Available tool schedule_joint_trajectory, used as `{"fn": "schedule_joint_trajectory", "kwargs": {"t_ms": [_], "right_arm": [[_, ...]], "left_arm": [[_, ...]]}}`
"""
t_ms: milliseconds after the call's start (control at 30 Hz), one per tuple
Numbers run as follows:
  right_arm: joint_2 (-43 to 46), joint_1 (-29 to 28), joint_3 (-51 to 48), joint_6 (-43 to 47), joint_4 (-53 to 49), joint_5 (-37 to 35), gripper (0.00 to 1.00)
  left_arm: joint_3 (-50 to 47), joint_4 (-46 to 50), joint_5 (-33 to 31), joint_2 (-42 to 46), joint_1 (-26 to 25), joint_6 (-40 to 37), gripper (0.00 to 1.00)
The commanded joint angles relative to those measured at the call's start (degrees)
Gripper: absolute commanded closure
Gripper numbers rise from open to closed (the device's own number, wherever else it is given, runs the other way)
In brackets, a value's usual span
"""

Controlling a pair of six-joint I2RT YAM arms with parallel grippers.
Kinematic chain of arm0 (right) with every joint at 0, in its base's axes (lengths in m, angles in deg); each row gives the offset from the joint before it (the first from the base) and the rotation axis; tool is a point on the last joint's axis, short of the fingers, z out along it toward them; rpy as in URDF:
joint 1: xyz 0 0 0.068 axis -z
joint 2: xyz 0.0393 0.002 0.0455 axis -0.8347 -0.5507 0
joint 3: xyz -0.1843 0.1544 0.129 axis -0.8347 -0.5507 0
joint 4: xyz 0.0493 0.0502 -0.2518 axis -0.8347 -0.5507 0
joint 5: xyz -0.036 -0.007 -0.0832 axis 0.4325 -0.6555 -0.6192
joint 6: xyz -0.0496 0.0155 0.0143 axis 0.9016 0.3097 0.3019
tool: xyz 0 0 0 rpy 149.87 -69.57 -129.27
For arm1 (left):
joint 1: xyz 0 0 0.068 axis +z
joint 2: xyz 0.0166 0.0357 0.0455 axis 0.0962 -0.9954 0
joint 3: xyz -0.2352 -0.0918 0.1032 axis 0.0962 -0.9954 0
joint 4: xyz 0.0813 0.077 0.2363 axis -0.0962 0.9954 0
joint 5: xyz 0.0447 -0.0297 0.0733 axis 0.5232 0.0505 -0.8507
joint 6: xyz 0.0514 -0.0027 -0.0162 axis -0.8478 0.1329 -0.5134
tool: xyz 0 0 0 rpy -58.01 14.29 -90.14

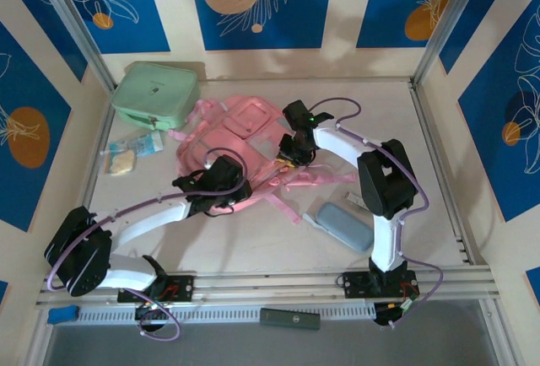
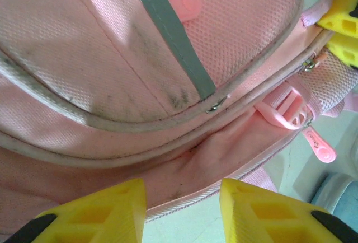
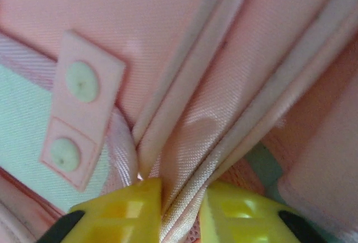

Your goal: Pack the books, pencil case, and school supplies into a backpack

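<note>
Backpack [image 1: 221, 134] lies flat mid-table, well within your reach. Your left arm stretches low from its base, left gripper [image 1: 221, 182] at backpack's near edge. Left wrist view adds: jaws parted astride zip lip, contact unclear. Your right arm folds back, right gripper [image 1: 293, 155] at backpack's right side. Right wrist view adds: fingers [image 3: 131, 206] clenched on pink fabric fold. Pencil case [image 1: 342, 224] lies near right base, apart from backpack.

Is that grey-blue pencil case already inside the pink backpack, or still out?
Out: the pencil case lies flat on the table, right of the backpack.
</note>
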Motion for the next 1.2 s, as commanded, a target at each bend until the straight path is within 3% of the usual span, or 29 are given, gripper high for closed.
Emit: {"fn": "schedule_joint_trajectory", "kwargs": {"t_ms": [0,167,300,533,833,1000,1167], "right_arm": [[0.9,0.3,-1.5,0.1,4.7,0.5,0.9],[6.2,0.6,-5.2,0.5,9.1,1.8,1.0],[9.8,1.0,-7.0,0.3,10.8,4.8,1.0],[16.1,2.7,-12.4,-1.5,15.9,11.5,1.0],[24.9,0.9,-18.7,-5.9,19.5,10.0,1.0],[25.3,0.6,-21.1,-7.1,20.8,6.5,1.0],[29.1,-0.8,-25.0,-10.7,23.9,3.1,1.0]], "left_arm": [[-3.0,0.0,-1.6,-0.5,-0.9,0.5,0.6],[-7.1,-1.4,-1.8,-0.3,-1.0,1.2,0.63],[-6.5,-2.0,-4.1,-3.7,-0.3,-0.5,0.63],[-3.0,-7.3,-6.5,-9.4,5.5,-5.6,0.65],[4.0,-9.8,-1.5,-13.1,14.5,-15.4,0.63],[5.6,-8.3,0.2,-8.1,15.8,-20.3,0.58],[5.8,0.4,2.2,-0.5,15.3,-17.3,0.53]]}}
